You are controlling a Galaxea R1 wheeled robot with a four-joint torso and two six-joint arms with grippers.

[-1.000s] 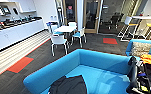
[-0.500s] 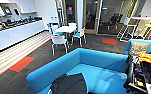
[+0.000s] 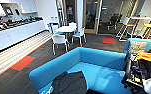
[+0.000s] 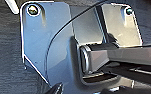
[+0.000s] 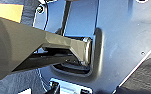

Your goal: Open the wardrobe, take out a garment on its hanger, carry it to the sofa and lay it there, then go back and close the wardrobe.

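The garment [image 3: 69, 83] was seen lying unmoved on the sofa [image 3: 101, 67]; delivery seemed done. Either gripper's state could not be told.

Left wrist view: wide dark wrist plate [image 4: 48, 45] faces the camera, round fittings at its corners, a thin dark cable curving across it. Jointed bar [image 4: 121, 56] runs from a socket in the plate toward the frame edge. Finger state not discernible.

Right wrist view: same layout, dark plate [image 5: 121, 37] with a thick grey bar [image 5: 28, 50] crossing in front and ending at a round joint in the plate's recess. Fingers hard to make out; open or closed undetermined
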